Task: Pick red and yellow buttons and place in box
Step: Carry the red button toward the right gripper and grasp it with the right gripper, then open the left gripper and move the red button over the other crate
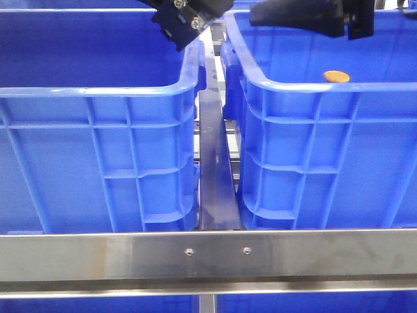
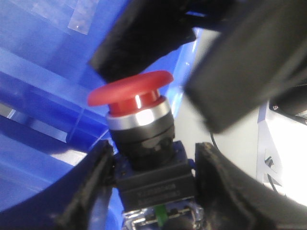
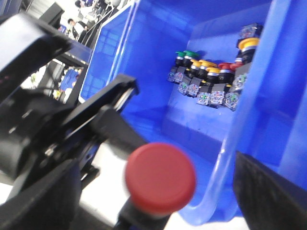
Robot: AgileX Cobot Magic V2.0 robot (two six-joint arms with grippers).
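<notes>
One red button sits clamped by its black base between my left fingers, cap up and stem standing tall, high over the gap between the two boxes. My right fingers are spread apart near the same red button. Many more buttons lie in a blue box below.

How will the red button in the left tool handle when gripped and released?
The red button looks rigid: hard cap, metal collar, blocky body, so probably no flex. The left tool pinches the squared body, likely a steadier hold than the glossy collar. The wide cap over a narrower body suggests it may tip when dropped.
</notes>
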